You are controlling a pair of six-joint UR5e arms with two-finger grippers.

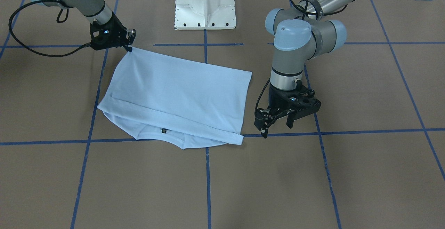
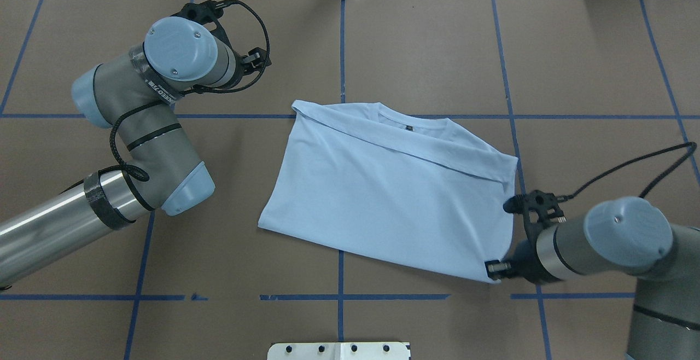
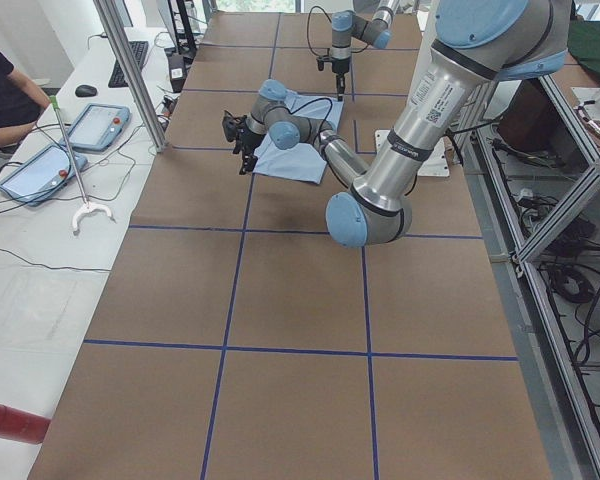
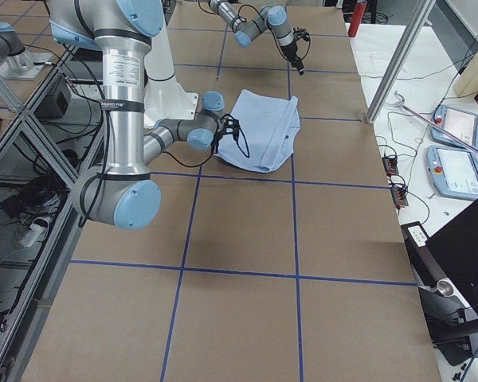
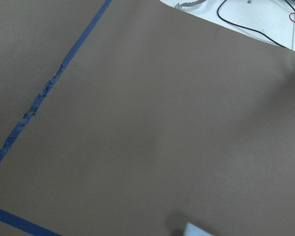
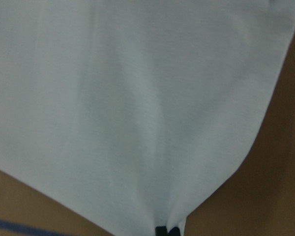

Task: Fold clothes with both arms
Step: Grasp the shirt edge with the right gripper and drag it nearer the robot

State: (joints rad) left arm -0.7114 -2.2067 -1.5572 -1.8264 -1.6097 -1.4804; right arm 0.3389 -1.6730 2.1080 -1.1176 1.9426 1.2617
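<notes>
The pale light-blue T-shirt [image 1: 174,93] [image 2: 394,185] lies folded on the brown table, its round neck and black label [image 1: 162,130] on the side away from the robot. My right gripper [image 1: 130,48] [image 2: 493,266] is shut on the shirt's corner nearest the robot's base, and the cloth draws to a point between its fingers in the right wrist view [image 6: 167,229]. My left gripper [image 1: 277,126] hangs open beside the shirt's opposite side, close to the far corner and not touching the cloth. The left wrist view shows mostly bare table and a sliver of pale cloth [image 5: 199,230].
The white pedestal base [image 1: 205,6] [image 2: 339,350] stands at the robot's edge of the table. Blue tape lines [image 1: 207,183] grid the brown surface. A person [image 3: 0,90] sits at a side bench with tablets [image 3: 95,125], beyond the table's far edge.
</notes>
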